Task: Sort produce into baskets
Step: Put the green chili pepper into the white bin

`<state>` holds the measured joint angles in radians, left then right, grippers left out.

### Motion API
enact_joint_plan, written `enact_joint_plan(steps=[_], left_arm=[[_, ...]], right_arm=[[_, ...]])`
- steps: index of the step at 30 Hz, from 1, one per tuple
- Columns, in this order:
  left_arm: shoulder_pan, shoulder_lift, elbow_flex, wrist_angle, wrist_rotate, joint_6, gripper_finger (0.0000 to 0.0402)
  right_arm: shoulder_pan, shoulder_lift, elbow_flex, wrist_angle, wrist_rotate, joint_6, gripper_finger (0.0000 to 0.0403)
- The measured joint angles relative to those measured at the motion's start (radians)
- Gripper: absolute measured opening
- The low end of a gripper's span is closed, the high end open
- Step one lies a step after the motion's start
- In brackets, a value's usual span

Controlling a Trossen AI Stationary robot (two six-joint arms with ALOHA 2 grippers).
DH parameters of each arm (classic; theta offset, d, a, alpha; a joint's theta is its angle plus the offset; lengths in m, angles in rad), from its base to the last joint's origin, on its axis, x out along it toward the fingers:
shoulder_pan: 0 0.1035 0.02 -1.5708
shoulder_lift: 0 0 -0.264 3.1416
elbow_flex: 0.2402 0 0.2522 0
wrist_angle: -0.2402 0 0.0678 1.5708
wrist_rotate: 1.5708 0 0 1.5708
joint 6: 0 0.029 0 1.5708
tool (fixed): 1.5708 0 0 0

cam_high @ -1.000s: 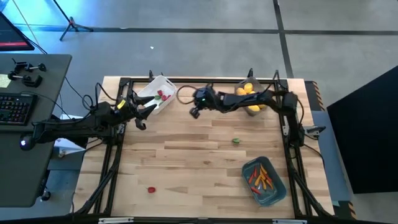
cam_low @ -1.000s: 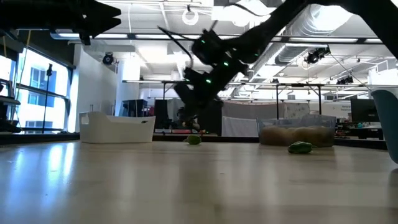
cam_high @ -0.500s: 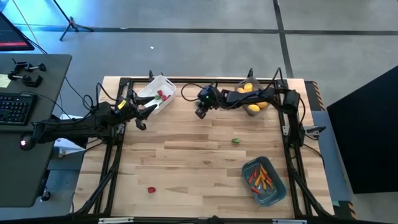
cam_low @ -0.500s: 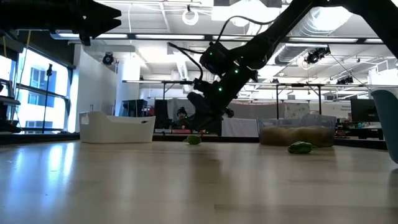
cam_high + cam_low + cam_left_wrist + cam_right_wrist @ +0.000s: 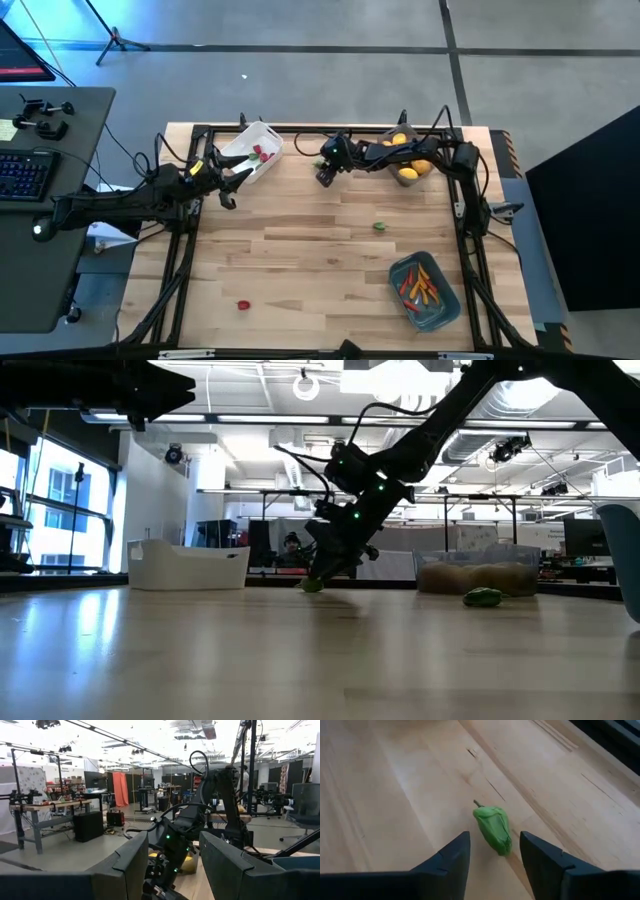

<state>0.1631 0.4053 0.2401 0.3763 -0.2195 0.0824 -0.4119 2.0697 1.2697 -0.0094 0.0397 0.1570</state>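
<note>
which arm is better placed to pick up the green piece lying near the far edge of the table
The right. The right gripper is already low over the green pepper piece, its fingers open on either side of it. The left gripper hangs by the white basket, farther from that piece.
</note>
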Motion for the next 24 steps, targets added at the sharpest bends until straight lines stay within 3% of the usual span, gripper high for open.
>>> enact_joint_plan(steps=[6, 15, 24], left_arm=[[0.000, 0.000, 0.000, 0.000, 0.000, 0.001, 0.0162], [0.000, 0.000, 0.000, -0.007, 0.000, 0.001, 0.0162], [0.000, 0.000, 0.000, -0.016, 0.000, 0.020, 0.0162]], right_arm=[[-0.005, 0.001, 0.000, -0.001, -0.015, 0.000, 0.0127], [-0.007, 0.001, 0.000, -0.010, -0.027, -0.027, 0.0111], [-0.013, 0.001, 0.001, -0.079, -0.074, -0.143, 0.0013]])
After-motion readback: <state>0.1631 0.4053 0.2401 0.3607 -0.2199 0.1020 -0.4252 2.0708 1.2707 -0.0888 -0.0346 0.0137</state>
